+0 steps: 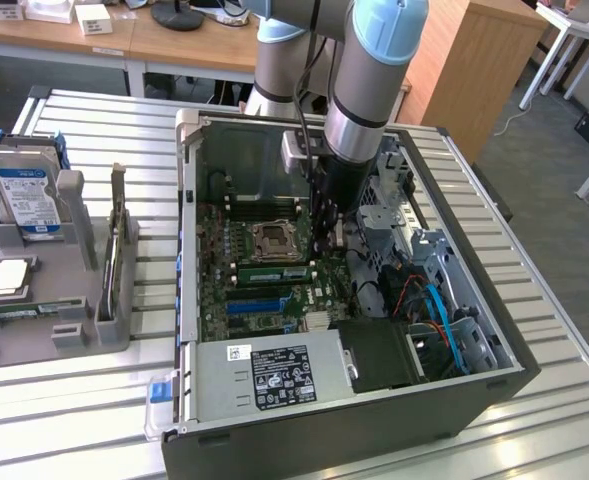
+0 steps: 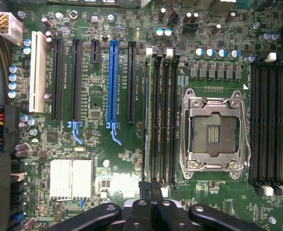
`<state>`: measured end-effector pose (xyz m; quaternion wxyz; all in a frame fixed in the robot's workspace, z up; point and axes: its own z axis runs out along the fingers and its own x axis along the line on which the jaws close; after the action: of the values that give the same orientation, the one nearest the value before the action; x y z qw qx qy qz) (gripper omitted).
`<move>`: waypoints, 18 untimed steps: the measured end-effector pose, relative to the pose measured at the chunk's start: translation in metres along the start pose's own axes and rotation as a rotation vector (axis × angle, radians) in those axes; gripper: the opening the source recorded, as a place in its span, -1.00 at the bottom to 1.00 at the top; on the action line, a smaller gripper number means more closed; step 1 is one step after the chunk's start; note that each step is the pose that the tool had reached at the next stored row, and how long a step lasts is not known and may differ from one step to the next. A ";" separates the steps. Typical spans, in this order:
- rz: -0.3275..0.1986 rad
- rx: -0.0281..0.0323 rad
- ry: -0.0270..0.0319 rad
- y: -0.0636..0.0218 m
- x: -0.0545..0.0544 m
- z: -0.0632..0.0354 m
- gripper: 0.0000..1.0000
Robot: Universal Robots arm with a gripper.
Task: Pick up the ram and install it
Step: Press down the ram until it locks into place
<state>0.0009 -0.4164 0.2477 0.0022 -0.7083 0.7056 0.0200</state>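
End effector hovering closed over the open computer case.

Exterior view: the end effector (image 1: 321, 245) is reaching inside the case (image 1: 374, 420), just beside the processor socket (image 1: 274, 241), where the ram (image 1: 274, 271) is sitting. Wrist view: its fingers (image 2: 152, 192) are pressing together, empty, beside the socket (image 2: 213, 131).

The motherboard (image 2: 112, 144) is dark green with fine pale traces. One long slot (image 2: 113, 79) is bright blue, another (image 2: 37, 72) white, the rest black. The CPU socket (image 2: 213, 132) has a silver frame. The heatsink (image 2: 70, 179) is silver and ribbed. The claw (image 2: 151, 204) is black. The case (image 1: 324, 440) is dark grey. The hard drive (image 1: 24, 195) is silver with a blue label. The tabletop (image 1: 74, 420) is silver-white, ridged in stripes.
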 end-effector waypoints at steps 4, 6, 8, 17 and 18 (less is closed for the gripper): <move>0.000 0.0000 0.0001 -0.0001 0.000 0.0035 -0.79; 0.000 -0.0001 0.0001 -0.0001 0.000 0.0051 -0.79; 0.000 -0.0001 0.0002 -0.0001 0.000 0.0064 -0.79; 0.000 -0.0001 0.0002 -0.0002 0.000 0.0091 -0.79; 0.000 -0.0001 0.0003 -0.0002 0.000 0.0093 -0.79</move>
<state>0.0009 -0.4165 0.2384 0.0020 -0.7083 0.7056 0.0199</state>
